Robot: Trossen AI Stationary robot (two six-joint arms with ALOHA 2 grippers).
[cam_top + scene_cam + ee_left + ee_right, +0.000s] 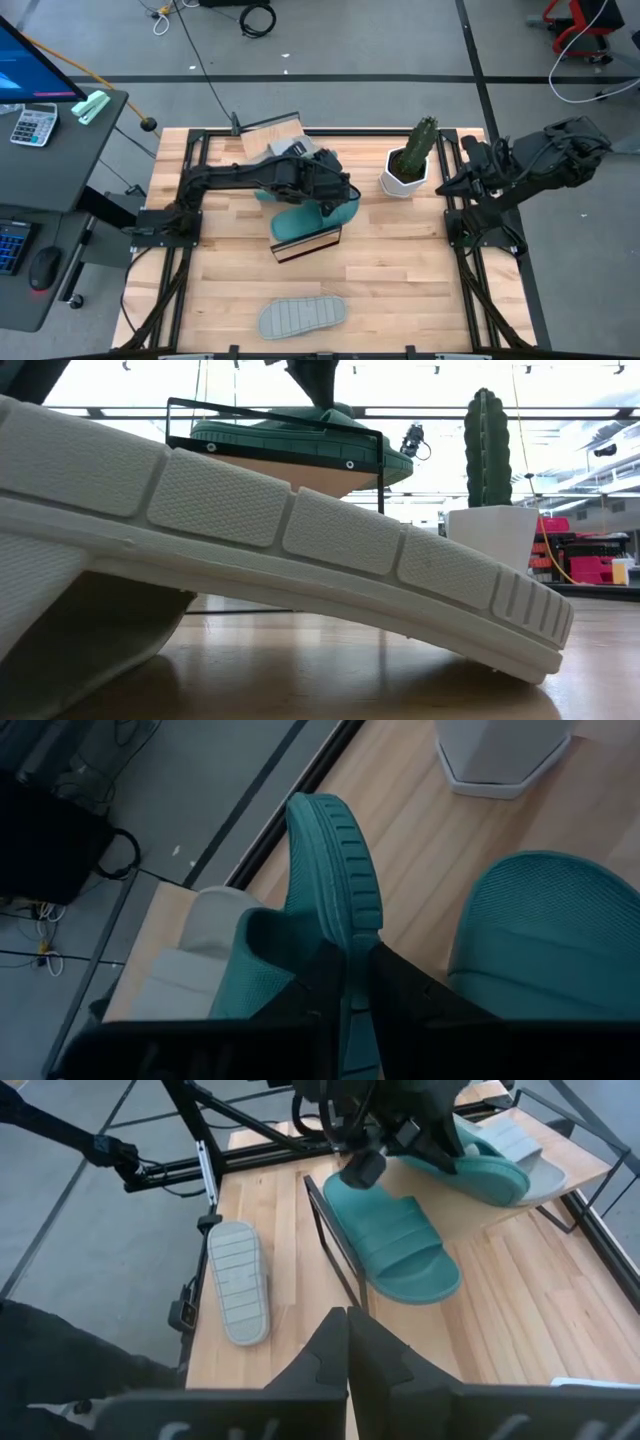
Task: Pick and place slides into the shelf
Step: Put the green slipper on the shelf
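The shelf (335,1265), a light wood board with dark trim, lies tilted at the table's middle. One teal slide (395,1230) lies strap up on it. My left gripper (350,965) is shut on a second teal slide (485,1165), held over a pale grey slide (545,1155) at the shelf's far end. Another pale grey slide (300,317) lies sole up on the table near the front edge. My right gripper (347,1325) is shut and holds nothing, drawn back at the table's right edge. My left gripper pinches the teal slide's sole at its long side edge (350,925), beside the strap, one finger on the footbed side and one on the underside. The fingers slant down from the table's left. The slide is tilted over the grey slide; whether they touch, I cannot tell.
A cactus in a white pot (410,165) stands at the far right of the table, close to the shelf. Bare wood lies between the shelf and the upturned grey slide. Black frame rails (190,180) run along the table's left and right sides.
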